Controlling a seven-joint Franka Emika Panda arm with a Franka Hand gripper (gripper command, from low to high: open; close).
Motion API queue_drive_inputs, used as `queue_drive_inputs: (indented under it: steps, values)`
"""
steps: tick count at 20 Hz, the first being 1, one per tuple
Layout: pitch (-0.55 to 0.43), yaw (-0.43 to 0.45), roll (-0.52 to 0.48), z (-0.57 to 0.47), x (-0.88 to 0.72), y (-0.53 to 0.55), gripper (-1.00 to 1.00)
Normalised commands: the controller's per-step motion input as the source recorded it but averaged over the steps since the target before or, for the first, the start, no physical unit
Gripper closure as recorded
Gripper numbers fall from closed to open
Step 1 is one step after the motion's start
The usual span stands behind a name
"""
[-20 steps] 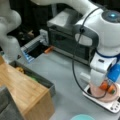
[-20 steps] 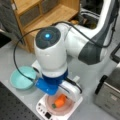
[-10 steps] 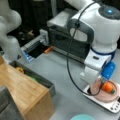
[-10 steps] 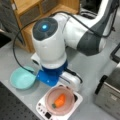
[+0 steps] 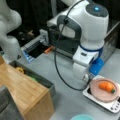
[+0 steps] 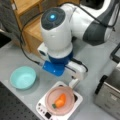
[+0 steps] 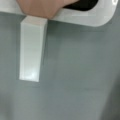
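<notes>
carrot: orange, stubby, green tip at one end; lies on its side in the pink plate in both front views [image 5: 107, 86] [image 6: 59, 101]
carrot place: near the plate's middle, green end toward a front view's bottom left [image 6: 53, 106]; nothing touches it
pink plate: round, shallow, pale pink [image 5: 96, 93] [image 6: 51, 96]; sits on the white scale; its rim shows at the wrist view's top [image 7: 42, 8]
white scale: flat white slab with rounded corners, dark buttons along its front edge [image 5: 111, 107] [image 6: 41, 109]; stands on the grey table; white edge at the wrist view's top [image 7: 82, 20]
gripper: hangs under the white wrist, just beside the plate's edge, toward a front view's left of the plate [image 5: 86, 79] and toward a front view's top right of it [image 6: 73, 83]
gripper state: fully open; the arm's body hides the jaws in both front views, one white finger [image 7: 32, 50] shows in the wrist view
gripper hold: holds nothing visible; the finger tip hangs well above the table, clear of the plate rim
grey table: plain grey top under arm and scale [image 5: 62, 100] [image 6: 15, 57] [image 7: 82, 75]
teal bowl: empty, on the table well apart from the scale, a front view's left [image 6: 23, 77]; rim just shows at a front view's bottom [image 5: 82, 117]
wooden box: light wood, a front view's bottom left [image 5: 22, 92]; wooden shelf at a front view's top [image 6: 27, 15]
grey bin: beside the wooden box, holds small yellow and green items [image 5: 48, 82]
metal box: dark grey, behind the arm [image 5: 62, 40]
</notes>
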Motion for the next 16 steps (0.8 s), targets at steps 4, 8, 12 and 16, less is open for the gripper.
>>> queue_drive_inputs:
  steps: [4,8,12,16]
  values:
    - [-0.21,0.053,0.038,-0.06,-0.32,-0.13,-1.0]
    - [-0.204,0.054,0.038,-0.07,-0.35,-0.14,-1.0]
    - [-0.201,0.056,0.039,-0.09,-0.32,-0.13,-1.0]
    - [-0.193,0.057,0.037,-0.1,-0.35,-0.14,-1.0]
